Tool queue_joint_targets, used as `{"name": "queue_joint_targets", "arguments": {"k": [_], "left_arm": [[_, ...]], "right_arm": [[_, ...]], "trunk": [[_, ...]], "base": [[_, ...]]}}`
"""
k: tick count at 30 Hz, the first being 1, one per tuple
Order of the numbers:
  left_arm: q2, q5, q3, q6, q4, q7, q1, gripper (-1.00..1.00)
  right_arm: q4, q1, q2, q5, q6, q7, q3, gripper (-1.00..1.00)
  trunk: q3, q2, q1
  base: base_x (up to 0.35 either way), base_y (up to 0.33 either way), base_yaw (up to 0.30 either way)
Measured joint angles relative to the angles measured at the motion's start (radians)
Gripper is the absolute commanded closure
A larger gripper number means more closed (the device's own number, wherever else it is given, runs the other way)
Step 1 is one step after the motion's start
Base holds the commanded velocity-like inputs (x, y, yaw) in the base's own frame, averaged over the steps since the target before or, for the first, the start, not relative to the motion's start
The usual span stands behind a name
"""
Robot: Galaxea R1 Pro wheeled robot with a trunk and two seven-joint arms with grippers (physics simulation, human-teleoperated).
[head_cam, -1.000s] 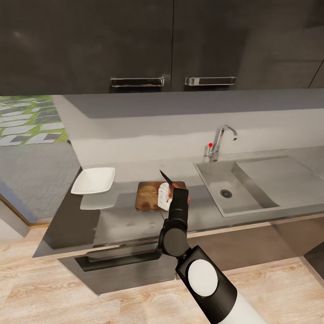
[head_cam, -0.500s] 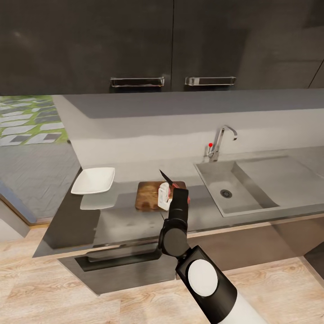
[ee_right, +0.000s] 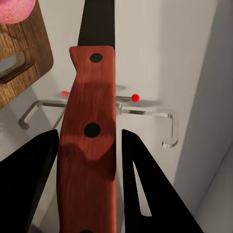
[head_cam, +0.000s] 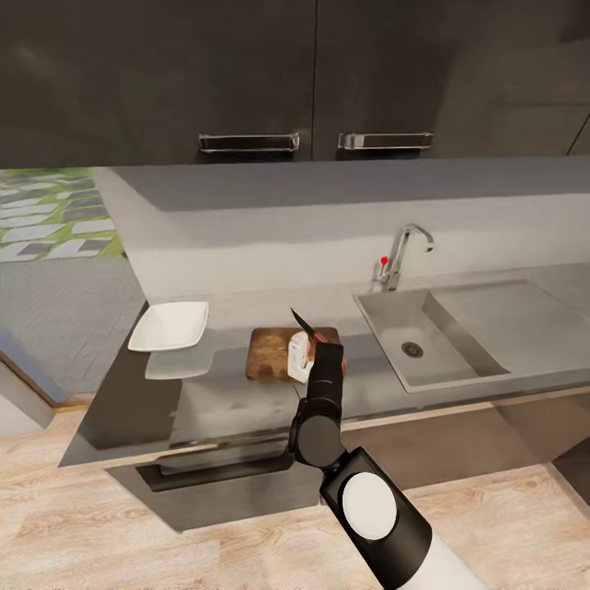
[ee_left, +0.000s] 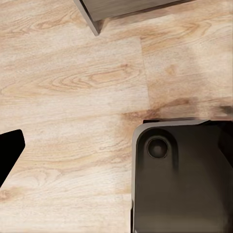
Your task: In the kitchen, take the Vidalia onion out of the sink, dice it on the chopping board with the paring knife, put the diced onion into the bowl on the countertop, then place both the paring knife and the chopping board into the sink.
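Onion [ee_right: 14, 9] sits on the board [head_cam: 270, 354]; right gripper [ee_right: 87, 145], clamped on the knife [ee_right: 90, 145], may roll it off if the cut lands off-centre.

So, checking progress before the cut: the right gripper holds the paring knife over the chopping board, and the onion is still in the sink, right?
Not quite. The right gripper does hold the paring knife over the chopping board, but the Vidalia onion lies on the board, as the right wrist view shows.
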Motion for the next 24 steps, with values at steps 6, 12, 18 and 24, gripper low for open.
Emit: {"name": "queue_joint_targets", "arguments": {"k": [6, 12, 18, 24], "left_arm": [[0.000, 0.000, 0.000, 0.000, 0.000, 0.000, 0.000, -1.00], [0.000, 0.000, 0.000, 0.000, 0.000, 0.000, 0.000, -1.00], [0.000, 0.000, 0.000, 0.000, 0.000, 0.000, 0.000, -1.00], [0.000, 0.000, 0.000, 0.000, 0.000, 0.000, 0.000, -1.00]], "right_arm": [[0.000, 0.000, 0.000, -0.001, 0.000, 0.000, 0.000, 1.00], [0.000, 0.000, 0.000, -0.001, 0.000, 0.000, 0.000, 1.00], [0.000, 0.000, 0.000, 0.000, 0.000, 0.000, 0.000, 1.00], [-0.005, 0.000, 0.000, 0.000, -0.001, -0.001, -0.001, 1.00]], "trunk": [[-0.010, 0.000, 0.000], [-0.019, 0.000, 0.000], [-0.020, 0.000, 0.000], [-0.020, 0.000, 0.000]], "base": [[0.000, 0.000, 0.000], [0.000, 0.000, 0.000], [0.000, 0.000, 0.000], [0.000, 0.000, 0.000]]}}
